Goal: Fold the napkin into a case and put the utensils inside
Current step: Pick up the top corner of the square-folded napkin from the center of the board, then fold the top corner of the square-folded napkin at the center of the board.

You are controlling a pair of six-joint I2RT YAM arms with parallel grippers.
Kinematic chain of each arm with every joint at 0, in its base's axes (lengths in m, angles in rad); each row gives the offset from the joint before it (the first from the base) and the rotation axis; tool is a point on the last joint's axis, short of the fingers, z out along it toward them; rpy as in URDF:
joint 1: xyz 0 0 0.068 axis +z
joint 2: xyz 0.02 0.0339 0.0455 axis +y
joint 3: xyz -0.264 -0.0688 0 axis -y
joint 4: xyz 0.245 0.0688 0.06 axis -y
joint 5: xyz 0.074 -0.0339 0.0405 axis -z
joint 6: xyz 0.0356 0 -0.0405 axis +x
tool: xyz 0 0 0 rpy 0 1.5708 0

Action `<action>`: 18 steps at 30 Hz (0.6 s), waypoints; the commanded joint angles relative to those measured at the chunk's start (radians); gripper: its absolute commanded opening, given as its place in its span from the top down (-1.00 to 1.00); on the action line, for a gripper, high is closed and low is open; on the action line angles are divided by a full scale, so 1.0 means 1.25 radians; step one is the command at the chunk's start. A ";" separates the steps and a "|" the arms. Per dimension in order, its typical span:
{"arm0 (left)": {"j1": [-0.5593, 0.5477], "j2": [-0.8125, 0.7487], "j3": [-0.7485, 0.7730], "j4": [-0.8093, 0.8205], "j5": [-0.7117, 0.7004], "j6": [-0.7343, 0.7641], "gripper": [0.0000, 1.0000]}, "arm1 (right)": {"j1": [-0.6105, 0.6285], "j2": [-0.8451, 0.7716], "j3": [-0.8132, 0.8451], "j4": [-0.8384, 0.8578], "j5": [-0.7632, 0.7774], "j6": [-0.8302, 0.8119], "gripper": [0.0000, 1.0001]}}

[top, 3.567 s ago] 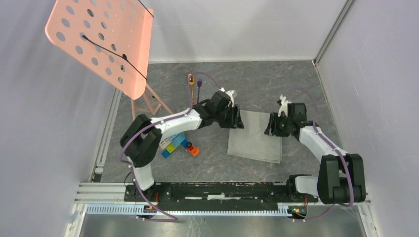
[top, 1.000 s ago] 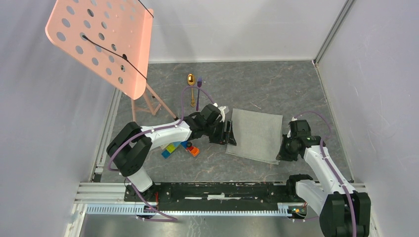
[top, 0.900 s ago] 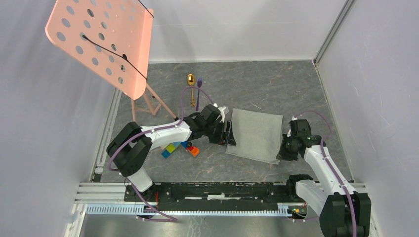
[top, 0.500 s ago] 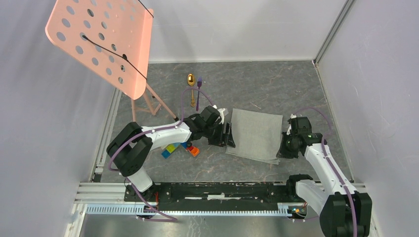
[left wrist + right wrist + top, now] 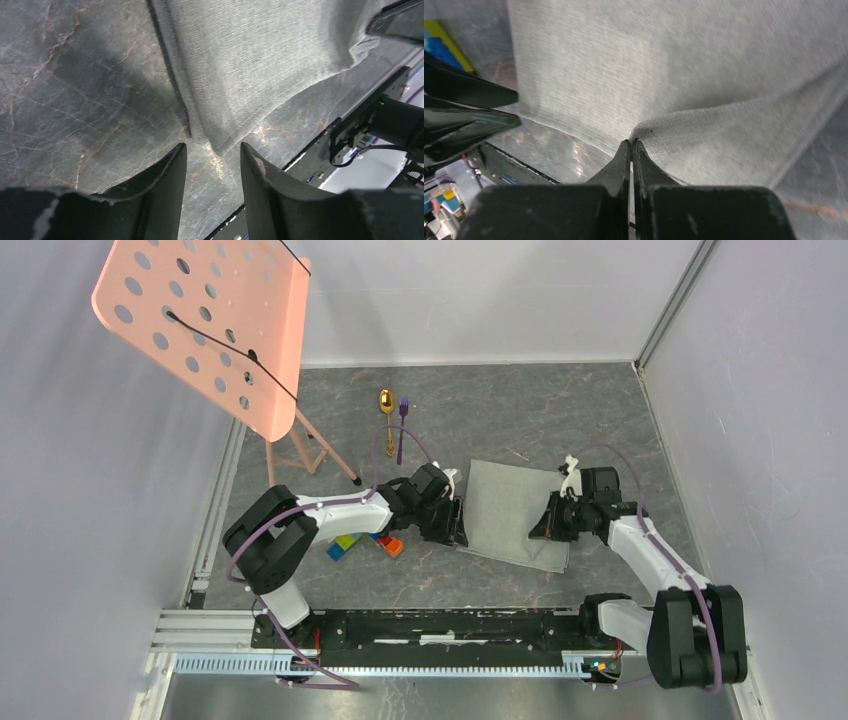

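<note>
While one corner of the napkin point(image 5: 624, 65) is being pinched by the right tool point(image 5: 631, 143), its jaws pressed together, that corner is being held curled over the cloth ahead. The left tool point(image 5: 212, 150) is being held spread over the tabletop point(image 5: 75, 75), another napkin corner just ahead between its jaws. Well beyond it, the gold spoon point(image 5: 386, 400) and purple fork point(image 5: 402, 425) are lying side by side.
</note>
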 commanded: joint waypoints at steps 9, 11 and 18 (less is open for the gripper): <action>-0.004 0.046 -0.016 0.005 -0.068 0.015 0.29 | 0.054 0.265 0.139 0.429 -0.149 0.137 1.00; -0.004 0.052 -0.019 0.006 -0.070 0.015 0.32 | 0.061 0.313 0.163 0.487 -0.148 0.171 1.00; -0.005 0.072 -0.025 0.007 -0.071 0.015 0.39 | 0.085 0.450 0.237 0.609 -0.119 0.256 1.00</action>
